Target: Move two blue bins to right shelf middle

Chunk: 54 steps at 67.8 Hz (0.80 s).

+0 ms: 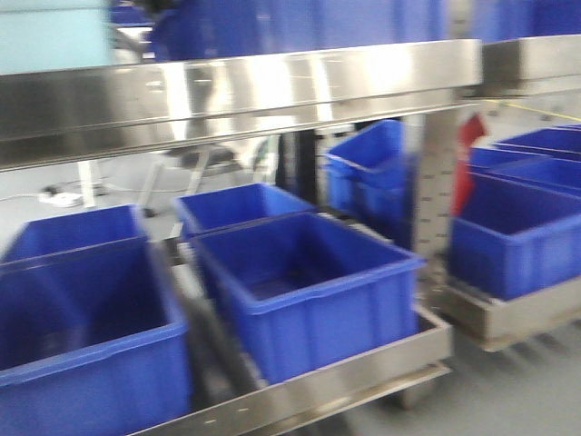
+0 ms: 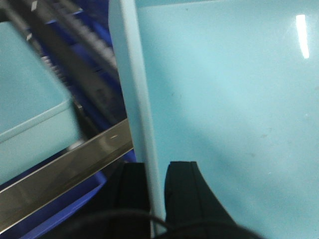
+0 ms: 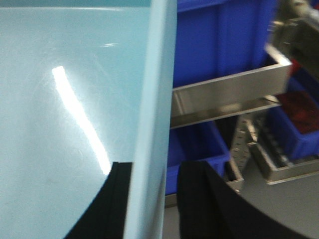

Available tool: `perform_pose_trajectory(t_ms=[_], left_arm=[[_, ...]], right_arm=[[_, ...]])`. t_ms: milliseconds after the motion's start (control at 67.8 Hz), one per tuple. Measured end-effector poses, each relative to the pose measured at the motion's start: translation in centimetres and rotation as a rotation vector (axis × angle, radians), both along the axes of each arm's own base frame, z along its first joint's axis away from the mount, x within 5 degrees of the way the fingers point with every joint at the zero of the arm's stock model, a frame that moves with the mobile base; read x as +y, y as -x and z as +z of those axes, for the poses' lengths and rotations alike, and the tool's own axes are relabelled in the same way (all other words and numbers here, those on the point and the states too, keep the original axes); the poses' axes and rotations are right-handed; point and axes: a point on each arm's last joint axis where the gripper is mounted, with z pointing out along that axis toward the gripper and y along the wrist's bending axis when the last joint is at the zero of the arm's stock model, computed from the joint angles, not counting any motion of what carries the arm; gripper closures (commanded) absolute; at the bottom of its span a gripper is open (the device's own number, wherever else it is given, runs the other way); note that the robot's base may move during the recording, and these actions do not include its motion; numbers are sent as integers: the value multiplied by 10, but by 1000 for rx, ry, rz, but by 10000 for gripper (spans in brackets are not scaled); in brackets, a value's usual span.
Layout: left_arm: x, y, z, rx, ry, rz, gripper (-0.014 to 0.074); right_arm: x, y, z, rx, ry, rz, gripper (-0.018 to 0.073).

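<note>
1. pale blue bin (image 2: 224, 99): glossy, smooth, thick-rimmed; opposite walls pinched by left fingers (image 2: 187, 189) and right fingers (image 3: 199, 199).
2. second pale blue bin (image 2: 25, 99): alongside, blurred.

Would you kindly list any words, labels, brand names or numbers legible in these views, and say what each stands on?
None can be read. The pale blue bin is plain-walled, the dark blue crates and steel rail show no lettering, and the front view is motion-blurred, so small print would be lost.

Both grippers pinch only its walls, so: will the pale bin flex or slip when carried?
Probably stiff: the bin wall runs straight through the left gripper. Possibly slippery: its glossy surface shows glare beside the right gripper. Likely light, since it looks empty.
</note>
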Motion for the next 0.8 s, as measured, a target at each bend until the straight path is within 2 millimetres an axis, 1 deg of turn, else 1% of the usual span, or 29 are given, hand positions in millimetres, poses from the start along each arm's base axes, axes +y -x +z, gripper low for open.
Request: perform_pose_trajectory(t_ms=[797], left_arm=[[1, 0, 0, 0, -4, 4, 707]], right_arm=[[0, 0, 1, -7, -4, 0, 712]])
